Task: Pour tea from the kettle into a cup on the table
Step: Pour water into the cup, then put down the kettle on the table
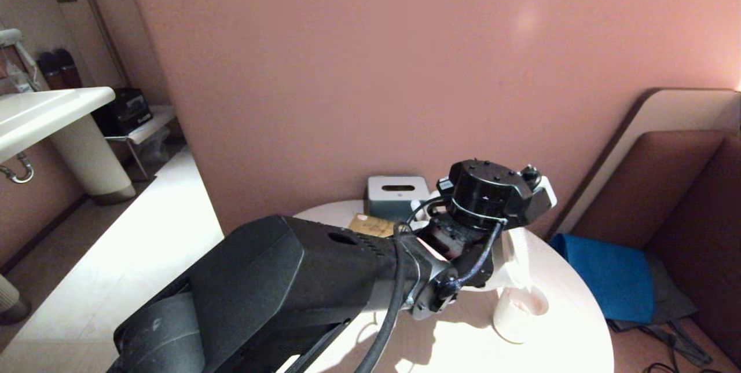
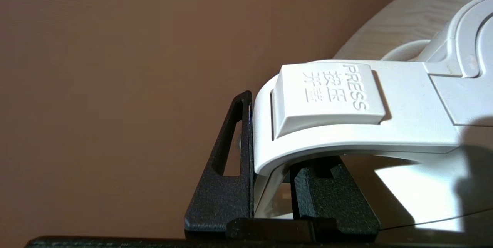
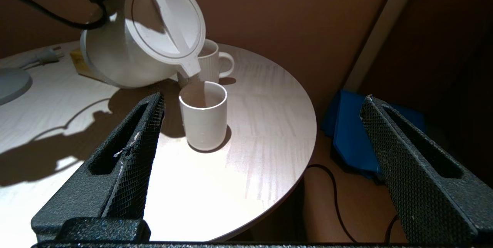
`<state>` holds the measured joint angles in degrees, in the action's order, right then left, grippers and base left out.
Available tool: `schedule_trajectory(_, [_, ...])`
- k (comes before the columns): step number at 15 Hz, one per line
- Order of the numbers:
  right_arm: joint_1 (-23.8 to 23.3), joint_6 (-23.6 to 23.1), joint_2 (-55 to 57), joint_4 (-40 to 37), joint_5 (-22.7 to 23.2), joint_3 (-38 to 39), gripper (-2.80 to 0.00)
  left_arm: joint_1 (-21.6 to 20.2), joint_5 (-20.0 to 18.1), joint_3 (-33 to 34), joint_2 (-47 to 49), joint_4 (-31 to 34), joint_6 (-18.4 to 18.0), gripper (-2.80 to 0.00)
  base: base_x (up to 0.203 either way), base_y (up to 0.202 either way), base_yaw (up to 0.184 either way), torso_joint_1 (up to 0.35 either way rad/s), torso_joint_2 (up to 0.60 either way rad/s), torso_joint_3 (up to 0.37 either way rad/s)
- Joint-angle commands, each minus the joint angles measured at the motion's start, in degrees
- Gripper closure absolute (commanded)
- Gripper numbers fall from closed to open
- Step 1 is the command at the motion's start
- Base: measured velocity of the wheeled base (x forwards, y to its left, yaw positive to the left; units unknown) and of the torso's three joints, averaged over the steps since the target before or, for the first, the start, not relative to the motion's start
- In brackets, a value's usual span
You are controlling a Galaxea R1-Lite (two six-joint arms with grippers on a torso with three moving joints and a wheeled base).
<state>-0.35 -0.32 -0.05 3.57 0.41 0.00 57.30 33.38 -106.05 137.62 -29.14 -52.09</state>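
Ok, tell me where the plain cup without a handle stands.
The cup stands on the round table toward its right edge, right under the tilted kettle spout, with the ribbed mug just behind it.

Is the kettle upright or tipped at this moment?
Tipped. The kettle, held by the left end effector, leans spout-down over the cup; its lid faces sideways.

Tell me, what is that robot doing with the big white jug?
It is pouring tea. The left gripper is shut on the handle of the kettle and holds it tilted over the table, spout down above the cup. The cup stands upright. A ribbed mug stands just behind the cup. The right gripper is open, holding nothing, off by the table's near edge.
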Motion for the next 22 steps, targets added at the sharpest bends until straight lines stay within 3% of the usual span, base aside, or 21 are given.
schedule_trajectory(1, [0.00,-0.03,0.05,0.03,0.02,0.00,-2.80,0.01,0.46,0.32,-1.24,-0.07,-0.22,0.00,0.000,0.000,0.000,0.000,0.00,0.000])
schedule_trajectory(6, [0.00,-0.03,0.05,0.03,0.02,0.00,-2.80,0.01,0.55,4.74,-3.84,-0.13,0.22,0.00,0.000,0.000,0.000,0.000,0.00,0.000])
schedule_trajectory(10, [0.00,-0.03,0.05,0.03,0.02,0.00,-2.80,0.09,0.82,9.36,-6.89,-0.16,4.21,0.00,0.000,0.000,0.000,0.000,0.00,0.000])
schedule_trajectory(13, [0.00,-0.03,0.05,0.03,0.02,0.00,-2.80,0.07,2.03,9.68,-8.48,2.23,13.44,0.00,0.000,0.000,0.000,0.000,0.00,0.000])
schedule_trajectory(16, [0.00,-0.03,0.05,0.03,0.02,0.00,-2.80,-0.89,2.19,10.96,-13.66,10.48,25.28,0.00,0.000,0.000,0.000,0.000,0.00,0.000])
schedule_trajectory(22, [0.00,-0.03,0.05,0.03,0.02,0.00,-2.80,-7.89,1.49,22.80,-23.45,11.88,41.04,0.00,0.000,0.000,0.000,0.000,0.00,0.000])
